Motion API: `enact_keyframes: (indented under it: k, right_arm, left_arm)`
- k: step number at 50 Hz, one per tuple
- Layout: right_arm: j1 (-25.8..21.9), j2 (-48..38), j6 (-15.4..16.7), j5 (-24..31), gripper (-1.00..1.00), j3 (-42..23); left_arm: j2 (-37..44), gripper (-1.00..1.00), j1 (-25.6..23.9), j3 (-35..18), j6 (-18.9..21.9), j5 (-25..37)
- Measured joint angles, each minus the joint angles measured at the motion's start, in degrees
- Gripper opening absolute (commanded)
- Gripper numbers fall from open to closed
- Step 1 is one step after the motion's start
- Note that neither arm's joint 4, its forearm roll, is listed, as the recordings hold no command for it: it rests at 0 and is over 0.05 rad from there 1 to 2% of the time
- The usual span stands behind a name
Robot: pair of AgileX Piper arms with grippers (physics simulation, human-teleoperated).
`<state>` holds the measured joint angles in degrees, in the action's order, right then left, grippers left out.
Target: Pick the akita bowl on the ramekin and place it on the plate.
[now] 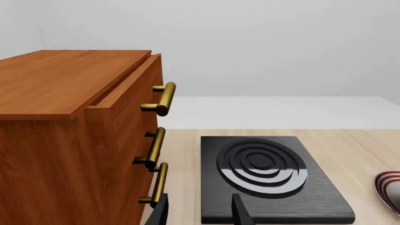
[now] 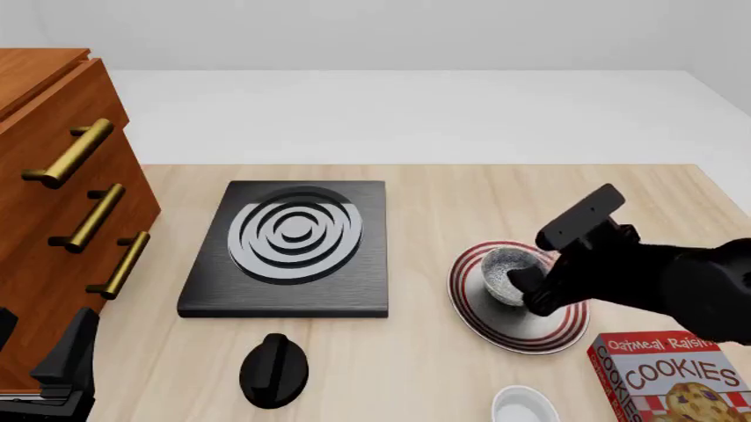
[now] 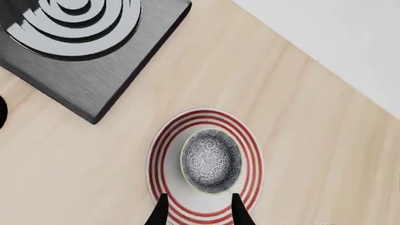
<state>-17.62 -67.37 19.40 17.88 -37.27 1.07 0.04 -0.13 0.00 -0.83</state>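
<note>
The akita bowl (image 2: 507,271) (image 3: 211,161), speckled grey inside, rests upright on the plate (image 2: 476,303) (image 3: 164,161), a white plate with red rings at the table's right. My right gripper (image 2: 530,290) (image 3: 198,213) hovers just above the bowl's near side, open, with both fingers clear of the rim and nothing between them. The white ramekin (image 2: 525,407) stands bare near the front edge, to the left of the cookie box. My left gripper (image 2: 45,338) (image 1: 198,213) is open at the front left, beside the cabinet. A sliver of the plate (image 1: 388,187) shows in the left wrist view.
A black slab with white rings (image 2: 294,246) (image 1: 269,178) (image 3: 81,51) lies mid-table, with a black knob (image 2: 274,369) in front of it. A wooden cabinet with brass handles (image 2: 59,220) (image 1: 69,140) fills the left side. A red cookie box (image 2: 671,378) sits front right.
</note>
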Motion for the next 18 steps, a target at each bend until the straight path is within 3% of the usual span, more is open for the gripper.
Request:
enact_keyframes:
  k: [10,18]
  right_arm:
    - [0.5,6.2,-5.8,-1.1,1.00,1.4]
    - [0.9,12.7,-12.3,-2.2,1.00,2.7]
  left_arm:
    - [0.0,1.00,0.0,0.0,0.0,0.0]
    - [0.0,1.00,0.0,0.0,0.0,0.0]
